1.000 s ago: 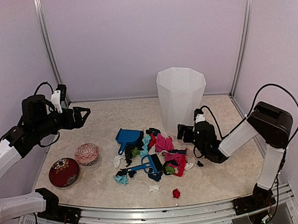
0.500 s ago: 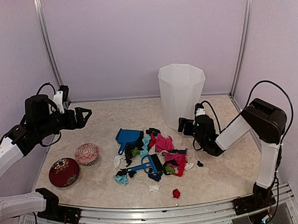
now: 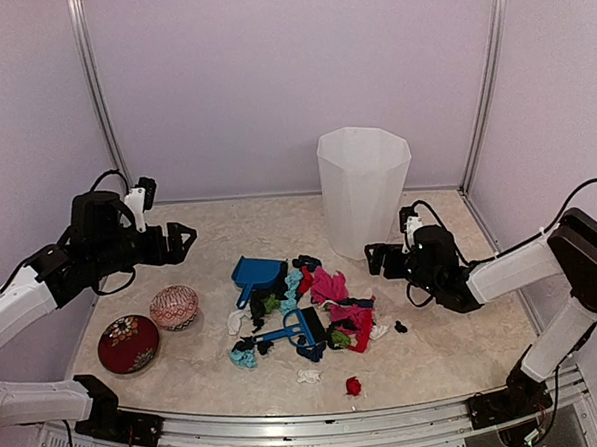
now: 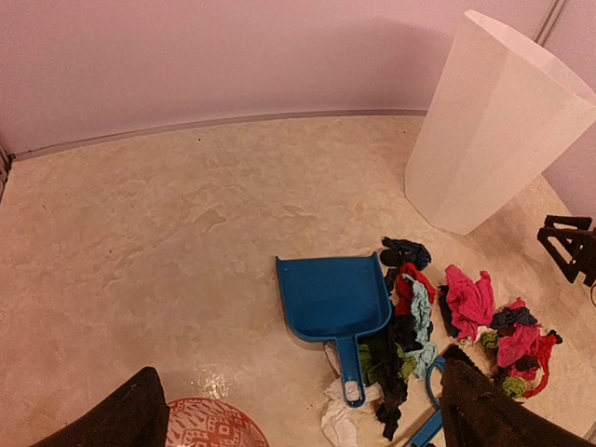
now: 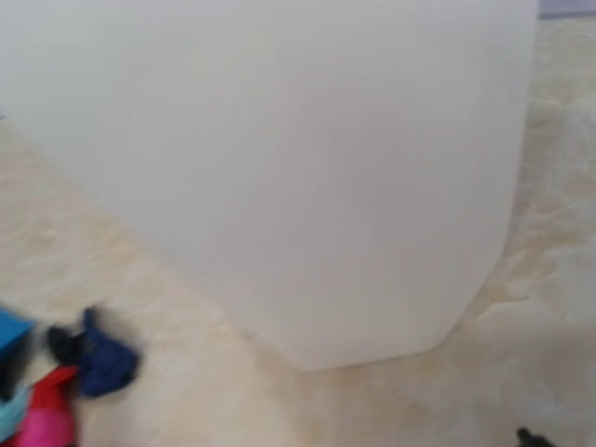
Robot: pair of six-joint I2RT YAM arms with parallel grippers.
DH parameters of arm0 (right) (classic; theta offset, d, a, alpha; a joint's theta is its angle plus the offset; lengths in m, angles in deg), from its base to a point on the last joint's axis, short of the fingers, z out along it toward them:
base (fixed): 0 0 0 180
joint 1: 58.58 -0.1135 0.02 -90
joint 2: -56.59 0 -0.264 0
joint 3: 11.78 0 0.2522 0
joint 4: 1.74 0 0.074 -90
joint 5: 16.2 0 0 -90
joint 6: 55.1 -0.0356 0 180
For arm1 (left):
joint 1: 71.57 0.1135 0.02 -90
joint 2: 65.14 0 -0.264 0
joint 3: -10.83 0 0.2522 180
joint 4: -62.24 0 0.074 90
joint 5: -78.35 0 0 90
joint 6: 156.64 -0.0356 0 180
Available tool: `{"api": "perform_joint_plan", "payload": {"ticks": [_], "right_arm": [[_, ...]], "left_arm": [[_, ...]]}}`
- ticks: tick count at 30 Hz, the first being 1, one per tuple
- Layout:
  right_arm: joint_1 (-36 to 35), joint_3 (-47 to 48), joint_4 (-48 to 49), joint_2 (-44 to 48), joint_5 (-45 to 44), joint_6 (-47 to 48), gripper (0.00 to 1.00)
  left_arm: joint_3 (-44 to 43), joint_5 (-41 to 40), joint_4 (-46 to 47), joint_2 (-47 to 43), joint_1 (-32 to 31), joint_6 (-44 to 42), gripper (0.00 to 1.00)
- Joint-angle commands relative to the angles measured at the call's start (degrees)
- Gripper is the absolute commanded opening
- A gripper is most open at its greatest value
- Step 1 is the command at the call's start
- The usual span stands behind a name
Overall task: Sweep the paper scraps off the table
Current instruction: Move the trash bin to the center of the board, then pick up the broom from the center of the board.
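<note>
The paper scraps point(image 3: 328, 304) lie in a loose pink, red, black, teal and green heap mid-table, with a stray red scrap point(image 3: 353, 385) and a white one point(image 3: 308, 376) nearer the front. A blue dustpan point(image 3: 256, 275) and blue brush point(image 3: 296, 330) lie among them. My left gripper point(image 3: 178, 241) hangs open above the table's left side, apart from the heap. In the left wrist view the dustpan point(image 4: 335, 298) and scraps point(image 4: 470, 307) lie between its spread fingers point(image 4: 126, 419). My right gripper point(image 3: 378, 259) is open, low beside the bin, just right of the heap.
A tall white bin point(image 3: 365, 188) stands at the back and fills the blurred right wrist view point(image 5: 279, 158). A pink patterned bowl point(image 3: 174, 307) and a dark red round dish point(image 3: 128, 344) sit at the left. The table point(image 3: 465, 345) ends at a metal frame in front.
The right arm has stretched out lower to the right, its gripper shifting slightly right beside the bin. The left gripper has moved a little right and down toward the heap.
</note>
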Motion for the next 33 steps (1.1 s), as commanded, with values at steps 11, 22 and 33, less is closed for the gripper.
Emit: {"api": "perform_joint_plan", "payload": {"ticks": [11,22,33], "right_arm": [[-13.8,3.6,-33.7,20.2,10.1,3.1,0.92],[-23.9,16.2,-47.1,13.8,17.3,4.7,0.74],[-29.5,31.4,-55.8,-4.1,17.3,2.9,0.53]], "left_arm": [[-2.0,-6.1,-4.0,3.1,-8.6,6.1,0.99],[-3.3,-5.5,-9.4,2.7,-14.3,6.3,0.99],[-5.4,-9.4,-13.3,-2.0,-14.3,1.1,0.99]]}}
